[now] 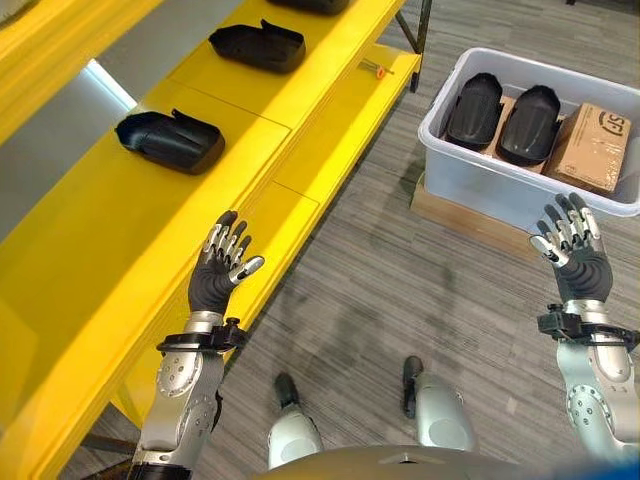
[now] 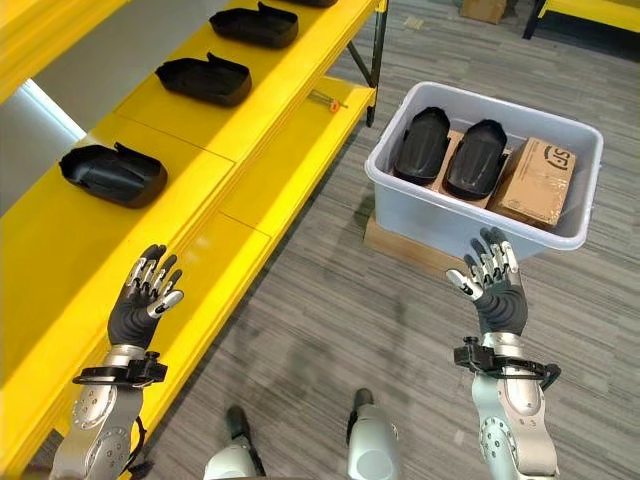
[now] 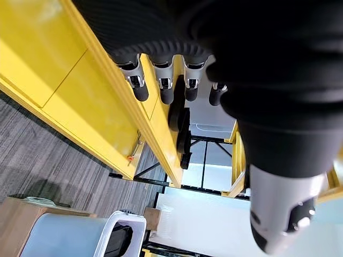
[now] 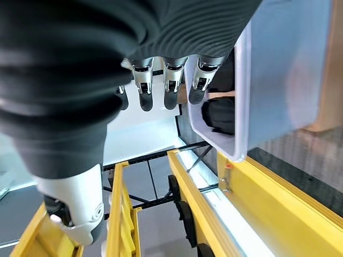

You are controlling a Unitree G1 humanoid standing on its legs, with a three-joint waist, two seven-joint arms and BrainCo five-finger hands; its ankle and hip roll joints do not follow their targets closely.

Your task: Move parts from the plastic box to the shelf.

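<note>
Left hand [image 1: 222,268], fingers straight and relaxed, holds nothing; raised over front edge of yellow shelf [image 1: 90,250]. Right hand [image 2: 492,282], fingers likewise spread and empty, raised just in front of plastic box [image 2: 470,225], not touching it. Box sits on cardboard carton on grey floor [image 2: 320,320], to robot's right of shelf. Inside box: two black parts [image 2: 421,143] [image 2: 476,157] side by side, w/ cardboard carton [image 2: 538,180] beside them. On shelf: black parts [image 1: 170,140] [image 1: 257,46] in a row, well apart.
</note>
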